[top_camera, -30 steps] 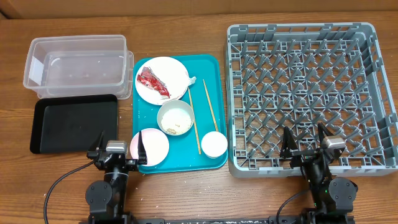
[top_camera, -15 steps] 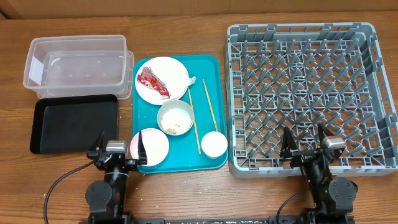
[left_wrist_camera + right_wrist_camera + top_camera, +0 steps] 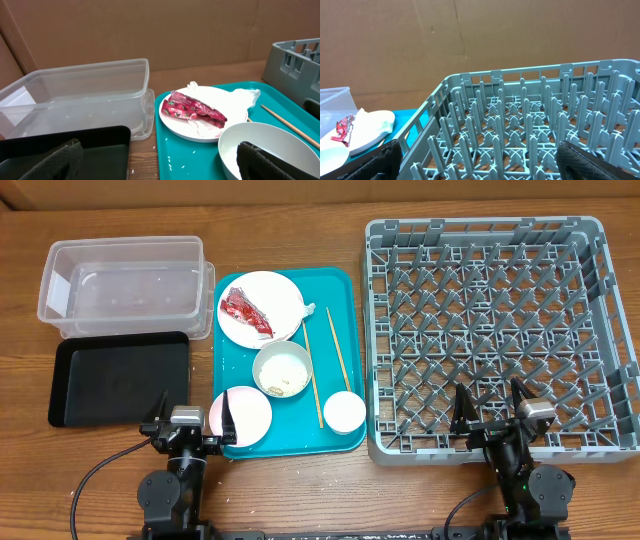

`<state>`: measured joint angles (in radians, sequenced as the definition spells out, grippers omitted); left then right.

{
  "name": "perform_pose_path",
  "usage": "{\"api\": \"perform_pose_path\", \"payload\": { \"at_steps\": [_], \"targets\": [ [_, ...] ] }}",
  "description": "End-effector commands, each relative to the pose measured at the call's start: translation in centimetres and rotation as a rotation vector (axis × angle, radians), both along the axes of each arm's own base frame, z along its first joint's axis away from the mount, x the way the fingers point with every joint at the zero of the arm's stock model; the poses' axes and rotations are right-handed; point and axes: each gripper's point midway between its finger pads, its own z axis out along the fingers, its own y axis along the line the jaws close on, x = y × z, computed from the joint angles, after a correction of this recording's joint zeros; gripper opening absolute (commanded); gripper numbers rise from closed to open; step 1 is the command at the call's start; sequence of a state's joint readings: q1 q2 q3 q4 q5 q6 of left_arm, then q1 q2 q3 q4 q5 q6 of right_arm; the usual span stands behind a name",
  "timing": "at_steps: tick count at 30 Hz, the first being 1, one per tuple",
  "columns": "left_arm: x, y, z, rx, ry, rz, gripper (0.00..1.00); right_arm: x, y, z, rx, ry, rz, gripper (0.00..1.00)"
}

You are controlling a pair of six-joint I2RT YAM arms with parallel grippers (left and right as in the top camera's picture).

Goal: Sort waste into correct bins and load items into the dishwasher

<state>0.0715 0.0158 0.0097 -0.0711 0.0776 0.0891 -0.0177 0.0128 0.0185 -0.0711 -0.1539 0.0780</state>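
**Evidently nothing is sorted yet: the wrapper is the first pick**

Apparently no step has been begun. The left end effector [image 3: 195, 402] is seen at the near side of the bench [image 3: 300, 480], its fingers spread wide apart and holding nothing. The right end effector [image 3: 489, 408] is likewise wide open and empty, at the near wall of the grey rack [image 3: 480, 228], in which no dish is placed.

All the task's things lie on the teal tray [image 3: 338, 285]. The red wrapper [image 3: 245, 310] is on the white plate [image 3: 285, 295], and the napkin [image 3: 307, 310] touches that plate's right edge. The bowl [image 3: 283, 360] with crumbs [image 3: 287, 387] is in the middle. The pink plate [image 3: 250, 412] and the small cup [image 3: 344, 412] are at the near side, and the chopsticks [image 3: 338, 348] lie just right of the bowl. The clear tub [image 3: 125, 246] and the black tray [image 3: 120, 380] stand to the left, and no waste is seen in either.

The wrapper is judged the sensible first pick for the left arm. It should be approached from straight above and gripped at its raised crumpled ridge, so that the plate is not pushed. It should be lifted clear of the rim before it is carried sideways, because the napkin could be dragged along. Which bin is meant for it cannot be told.
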Motion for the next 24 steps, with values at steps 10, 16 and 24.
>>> {"api": "perform_pose_path", "payload": {
  "at_steps": [10,16,24],
  "targets": [
    [-0.3,-2.9,1.3,-0.007,-0.045,-0.163,1.00,0.0,0.2,-0.2,0.003,-0.003,0.011,1.00],
    [-1.0,-3.1,5.0,-0.044,-0.105,-0.172,1.00,0.0,0.2,-0.2,0.003,-0.003,0.011,1.00],
    [-1.2,-3.5,9.6,-0.047,-0.064,-0.195,0.99,0.0,0.2,-0.2,0.003,-0.003,0.011,1.00]
  ]
}}
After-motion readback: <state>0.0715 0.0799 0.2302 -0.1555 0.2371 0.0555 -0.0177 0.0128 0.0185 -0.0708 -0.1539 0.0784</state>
